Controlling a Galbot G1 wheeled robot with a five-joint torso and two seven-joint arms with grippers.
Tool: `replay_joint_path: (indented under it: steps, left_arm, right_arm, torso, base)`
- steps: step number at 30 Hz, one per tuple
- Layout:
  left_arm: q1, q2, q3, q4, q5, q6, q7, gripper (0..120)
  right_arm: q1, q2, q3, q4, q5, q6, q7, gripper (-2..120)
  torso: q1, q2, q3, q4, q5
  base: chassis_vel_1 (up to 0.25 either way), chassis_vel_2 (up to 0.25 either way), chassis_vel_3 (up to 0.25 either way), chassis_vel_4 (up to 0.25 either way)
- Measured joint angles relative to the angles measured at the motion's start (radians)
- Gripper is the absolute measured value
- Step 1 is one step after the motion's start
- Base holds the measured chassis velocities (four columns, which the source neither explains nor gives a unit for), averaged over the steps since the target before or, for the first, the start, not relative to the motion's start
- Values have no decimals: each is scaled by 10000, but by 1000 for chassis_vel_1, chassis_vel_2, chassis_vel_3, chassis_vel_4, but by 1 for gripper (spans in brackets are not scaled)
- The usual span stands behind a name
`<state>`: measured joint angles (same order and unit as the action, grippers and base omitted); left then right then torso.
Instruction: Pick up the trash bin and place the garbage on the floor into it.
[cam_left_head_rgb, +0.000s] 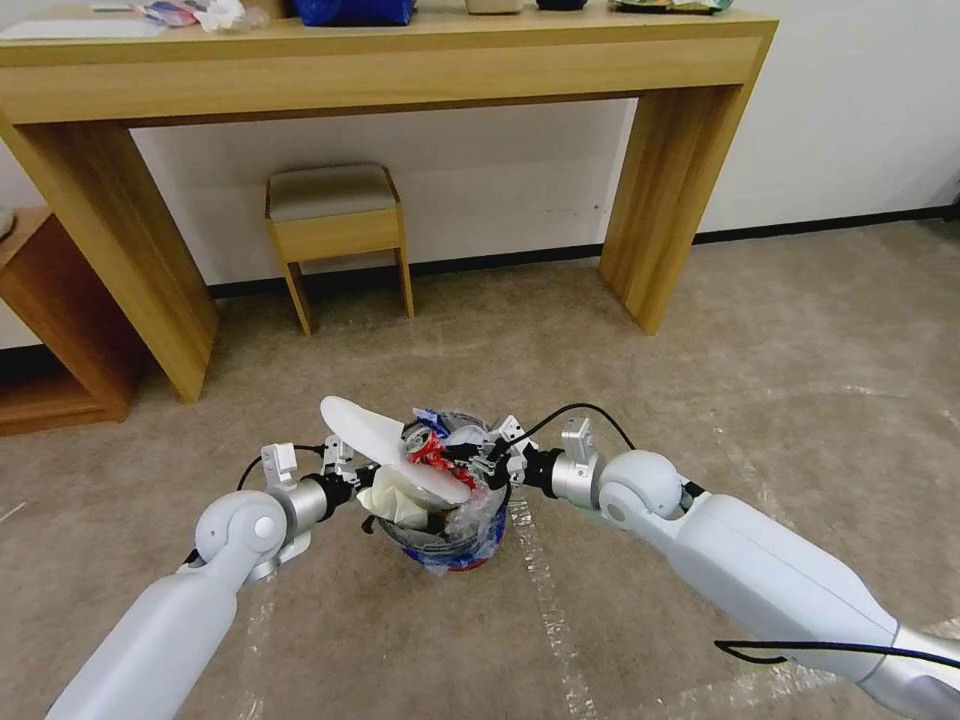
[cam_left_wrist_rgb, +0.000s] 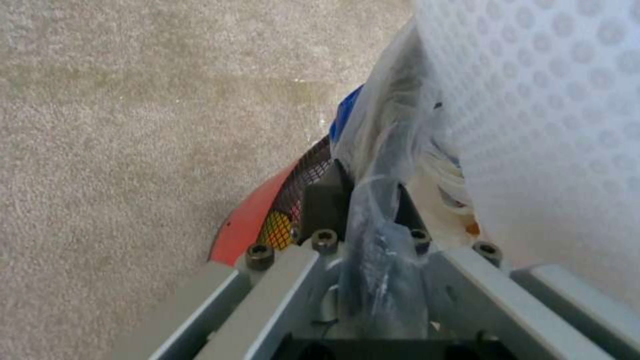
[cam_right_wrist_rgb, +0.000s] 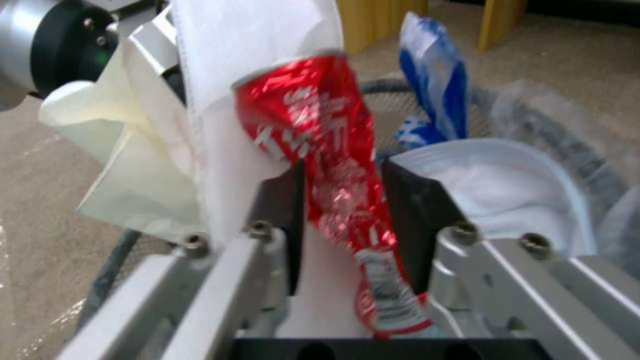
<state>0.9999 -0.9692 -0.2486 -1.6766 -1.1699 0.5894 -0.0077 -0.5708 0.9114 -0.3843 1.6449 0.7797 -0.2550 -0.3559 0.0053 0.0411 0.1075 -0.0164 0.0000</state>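
Observation:
The trash bin (cam_left_head_rgb: 452, 545) hangs just above the carpet between my two arms, heaped with garbage. A flat white slipper sole (cam_left_head_rgb: 385, 445) pokes out over its rim. My left gripper (cam_left_head_rgb: 352, 482) is shut on the bin's near-left rim. In the left wrist view its fingers (cam_left_wrist_rgb: 325, 197) pinch the mesh wall and clear bag liner, beside the red base (cam_left_wrist_rgb: 248, 222) and the dotted sole (cam_left_wrist_rgb: 547, 125). My right gripper (cam_left_head_rgb: 478, 462) hovers over the bin's mouth, opening around a crumpled red wrapper (cam_right_wrist_rgb: 320, 150). Below it lie a white tissue (cam_right_wrist_rgb: 497, 185) and the blue bag edge (cam_right_wrist_rgb: 433, 90).
A long wooden desk (cam_left_head_rgb: 400, 70) stands against the wall ahead, with a small stool (cam_left_head_rgb: 335, 230) under it. A low wooden shelf (cam_left_head_rgb: 50, 330) sits at the far left. Open carpet with strips of clear tape (cam_left_head_rgb: 545, 590) surrounds the bin.

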Motion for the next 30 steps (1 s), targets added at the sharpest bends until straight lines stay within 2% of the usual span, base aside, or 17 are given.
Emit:
replay_joint_path:
  steps: [2, 3, 5, 7, 9, 10, 13, 14, 16, 30]
  left_arm:
    - [8, -8, -4, -2, 2, 0, -16, 1]
    - [8, -8, -4, -2, 2, 0, -16, 1]
    - [8, 6, -17, -10, 1, -5, -20, 1]
    - [7, 17, -21, -12, -2, -6, -20, 1]
    - [8, 38, -27, -19, -3, -7, -22, 1]
    - [8, 38, -27, -19, -3, -7, -22, 1]
    - [-11, 26, -19, -21, -6, -7, -22, 1]
    - [-11, 26, -19, -21, -6, -7, -22, 1]
    - [-32, 12, -6, -21, -8, -8, -22, 1]
    - [-36, -3, 19, 101, 64, -11, -20, 1]
  right_arm:
    - [-30, 17, -13, 23, -9, 0, -8, 47]
    - [-30, 17, -13, 23, -9, 0, -8, 47]
    - [-30, 18, -40, 23, -29, 3, -33, 58]
    - [-29, 16, -46, 24, -30, 2, -38, 61]
    - [-20, -1, -47, 46, -33, 3, -68, 73]
    - [-20, -1, -47, 46, -33, 3, -68, 73]
    - [-17, -25, -46, 81, -36, 3, -108, 88]
    - [-17, -25, -46, 81, -36, 3, -108, 88]
    - [-19, -36, -38, 91, -37, 3, -114, 97]
    - [-117, -225, 202, 561, 231, 281, -431, 100]
  torso:
    - [0, 0, 0, 0, 0]
    - [0, 0, 0, 0, 0]
    - [0, -1, 0, 1, 0]
    - [0, 0, 0, 1, 0]
    - [0, 0, 0, 1, 0]
    - [0, 0, 0, 1, 0]
    - [0, 0, 0, 1, 0]
    - [0, 0, 0, 1, 0]
    - [0, 0, 0, 0, 0]
    - [0, 0, 0, 2, 1]
  base:
    - [0, 0, 0, 0]
    - [0, 0, 0, 0]
    - [0, 0, 0, 0]
    - [0, 0, 0, 0]
    - [0, 0, 0, 0]
    - [0, 0, 0, 0]
    - [0, 0, 0, 0]
    - [0, 0, 0, 0]
    - [0, 0, 0, 0]
    - [0, 0, 0, 0]
